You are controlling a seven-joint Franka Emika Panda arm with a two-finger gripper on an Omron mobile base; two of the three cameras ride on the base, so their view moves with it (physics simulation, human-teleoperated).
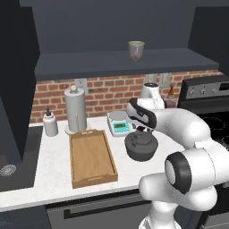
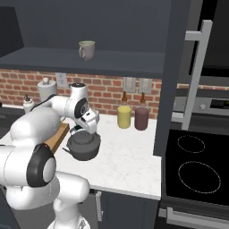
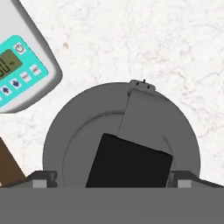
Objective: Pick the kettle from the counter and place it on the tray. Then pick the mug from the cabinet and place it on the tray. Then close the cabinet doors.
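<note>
Left base view: cabinet (image 1: 112, 27) stands open over the white surface (image 1: 53, 161), mug (image 1: 136, 50) on its shelf, untouched. Tray (image 1: 91, 157) lies on the surface, nothing in it, long axis running away from the robot. Kettle (image 1: 141, 146) sits on the surface just right of the tray, apart from its rim, with a kitchen scale (image 1: 118, 123) near behind it.

Step in hand, as I read it: grasp the kettle, first of three.

Gripper (image 2: 82, 130) hangs directly above the kettle's handle, jaws fully open, holding nothing. In the hand view the black handle (image 3: 129, 162) runs between the two fingertips (image 3: 43, 179), slightly skewed to the jaw line.

To do it well:
- Roll the wrist a little so the jaws close square across the handle.
- Centre on the handle's top, else the kettle likely swings on lift.
- Go straight down; stop before the fingertips hit the lid.
- Lift clear of the tray rim before moving left.
- Set down mid-tray or toward one end, leaving room for the mug.

Risk: off-centre grip tilts the spout down.
</note>
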